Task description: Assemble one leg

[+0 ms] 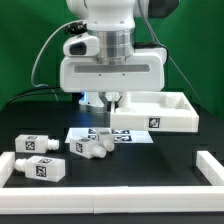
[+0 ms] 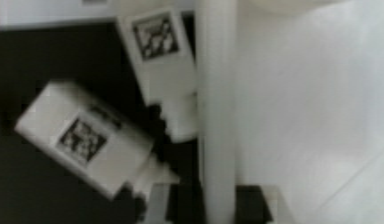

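My gripper (image 1: pixel 112 100) is shut on the near-left rim of the large flat white square panel (image 1: pixel 158 112), which sits at the exterior view's right. In the wrist view the rim (image 2: pixel 215 90) runs between my dark fingers (image 2: pixel 185 200), with the panel's flat face (image 2: pixel 322 110) to one side. Several white legs with square tags lie on the black table at the exterior view's left: one (image 1: pixel 34 143), one (image 1: pixel 40 168) and a pair (image 1: pixel 90 149). Two legs show in the wrist view beside the rim, apart from my fingers.
The marker board (image 1: pixel 100 134) lies flat under my gripper, and one of its tags shows in the wrist view (image 2: pixel 157 35). A white border rail runs along the table's front (image 1: pixel 100 196) and the exterior view's right (image 1: pixel 212 165). A green backdrop stands behind.
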Controlling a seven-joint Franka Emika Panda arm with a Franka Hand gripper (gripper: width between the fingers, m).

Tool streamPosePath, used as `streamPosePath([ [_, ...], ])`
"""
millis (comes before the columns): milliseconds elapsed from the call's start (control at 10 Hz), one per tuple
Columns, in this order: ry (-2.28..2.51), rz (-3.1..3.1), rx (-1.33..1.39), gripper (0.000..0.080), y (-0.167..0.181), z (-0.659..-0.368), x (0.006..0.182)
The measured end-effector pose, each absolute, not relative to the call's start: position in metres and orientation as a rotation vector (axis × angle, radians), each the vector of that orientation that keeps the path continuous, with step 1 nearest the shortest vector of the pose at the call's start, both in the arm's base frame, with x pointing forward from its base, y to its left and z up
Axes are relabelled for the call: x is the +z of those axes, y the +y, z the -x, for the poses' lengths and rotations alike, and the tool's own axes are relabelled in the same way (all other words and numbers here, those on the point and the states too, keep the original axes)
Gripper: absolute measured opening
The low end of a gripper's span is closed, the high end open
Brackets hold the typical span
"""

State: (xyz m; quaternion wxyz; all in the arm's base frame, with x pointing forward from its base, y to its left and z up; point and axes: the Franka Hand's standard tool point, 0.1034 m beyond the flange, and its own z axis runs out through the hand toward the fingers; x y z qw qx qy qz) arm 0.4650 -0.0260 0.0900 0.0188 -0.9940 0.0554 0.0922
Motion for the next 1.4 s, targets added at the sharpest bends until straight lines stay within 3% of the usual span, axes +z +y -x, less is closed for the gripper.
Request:
streamPosePath([
  [500, 0.160, 3.087, 0.307, 0.0054, -0.020, -0.461, 0.086],
  [900, 0.129, 3.118, 0.302, 0.0054, -0.033, -0.515, 0.078],
  [1400, 0.097, 3.116, 0.310, 0.0054, -0.035, -0.515, 0.074],
])
